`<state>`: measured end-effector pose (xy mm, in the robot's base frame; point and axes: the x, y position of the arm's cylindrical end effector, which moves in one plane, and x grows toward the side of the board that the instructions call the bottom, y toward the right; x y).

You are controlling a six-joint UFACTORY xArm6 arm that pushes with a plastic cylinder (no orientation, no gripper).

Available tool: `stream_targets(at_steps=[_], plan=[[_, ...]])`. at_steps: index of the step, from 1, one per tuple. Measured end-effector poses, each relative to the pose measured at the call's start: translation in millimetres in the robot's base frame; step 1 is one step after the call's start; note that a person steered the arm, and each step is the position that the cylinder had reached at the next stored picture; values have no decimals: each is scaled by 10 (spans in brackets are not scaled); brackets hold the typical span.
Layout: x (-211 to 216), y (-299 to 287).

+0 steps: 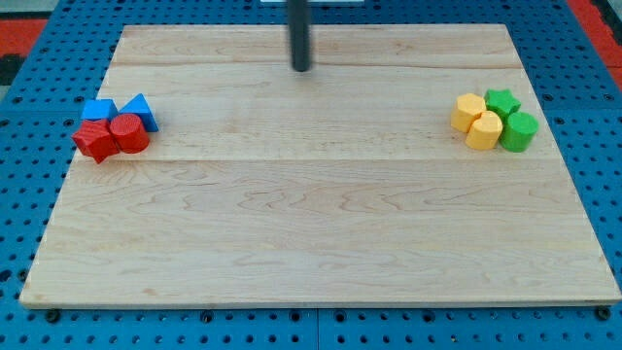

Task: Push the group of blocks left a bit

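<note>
My tip [302,68] is near the view's top, at the middle of the wooden board [311,224], far from every block. At the view's left is a tight group: a blue block [97,109], a blue triangular block [142,110], a red star-like block [94,140] and a red cylinder [129,133]. At the view's right is another tight group: a yellow block [467,112], a yellow heart-shaped block, a green star block [502,100] and a green cylinder [519,131].
The board lies on a blue perforated table [29,194]. The left group sits close to the board's left edge, the right group close to its right edge.
</note>
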<state>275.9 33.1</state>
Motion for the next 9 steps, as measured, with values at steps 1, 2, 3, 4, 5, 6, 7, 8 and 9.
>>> stream_targets(at_steps=[1,2,3,4,5,6,7,8,9], plan=[[0,1050],[1,1941],[46,2804],[158,3122],[236,3125],[775,3118],[1455,3100],[1563,2679],[1392,2091]])
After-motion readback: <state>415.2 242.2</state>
